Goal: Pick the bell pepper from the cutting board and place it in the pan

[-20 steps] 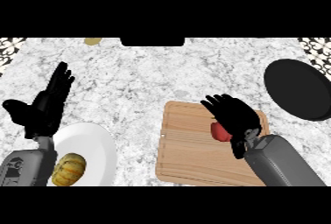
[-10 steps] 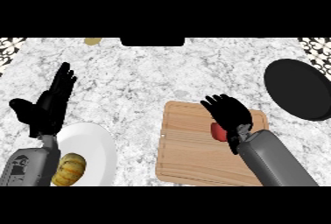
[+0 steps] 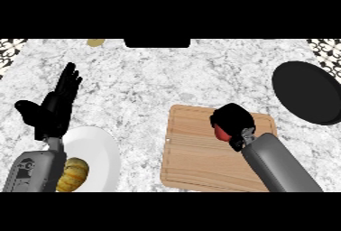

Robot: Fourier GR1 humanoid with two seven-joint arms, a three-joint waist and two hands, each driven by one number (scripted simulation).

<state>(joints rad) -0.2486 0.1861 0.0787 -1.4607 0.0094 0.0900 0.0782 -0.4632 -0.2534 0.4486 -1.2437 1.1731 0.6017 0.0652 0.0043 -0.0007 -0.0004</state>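
Right hand (image 3: 232,121) curls round the red bell pepper (image 3: 220,132) (mostly hidden) on the cutting board (image 3: 193,158).

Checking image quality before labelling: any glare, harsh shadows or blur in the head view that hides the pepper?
Head view: even light, no glare on the counter, no harsh shadows, edges crisp. The pepper is hidden by the right robot hand curled over it, not by lighting; only a red sliver shows. The black pan reads as a flat dark shape with no visible detail.

You have the cutting board (image 3: 200,158) mid-bench (image 3: 173,76), the pan (image 3: 307,92) to its right and the plate (image 3: 100,155) to its left.
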